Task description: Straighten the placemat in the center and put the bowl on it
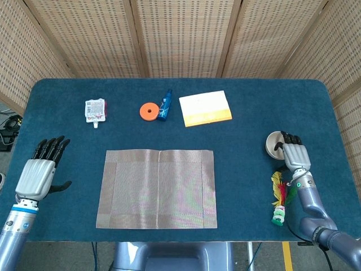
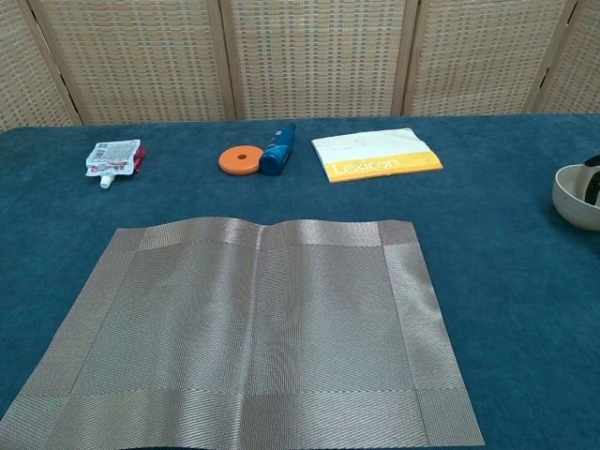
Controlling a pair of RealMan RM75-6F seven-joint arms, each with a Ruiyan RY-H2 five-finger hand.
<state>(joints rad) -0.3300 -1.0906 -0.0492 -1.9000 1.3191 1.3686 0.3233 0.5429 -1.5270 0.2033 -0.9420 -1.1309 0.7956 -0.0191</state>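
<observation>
The grey-brown woven placemat (image 1: 157,188) lies flat at the middle of the blue table, its far edge slightly rippled (image 2: 253,328). A cream bowl (image 1: 274,144) stands upright at the right, well apart from the mat; the chest view shows it at the right border (image 2: 573,199). My right hand (image 1: 294,155) lies over the bowl's near right side, with dark fingertips (image 2: 593,178) reaching over the rim. No grip shows and the bowl sits on the table. Left of the mat, my left hand (image 1: 37,172) hovers with its fingers spread and nothing in it.
A colourful feather toy (image 1: 280,197) lies just in front of the bowl beside my right forearm. Along the far side lie a white pouch (image 1: 95,109), an orange disc (image 1: 148,111), a blue bottle (image 1: 164,105) and a yellow-white booklet (image 1: 205,108). Wicker screens back the table.
</observation>
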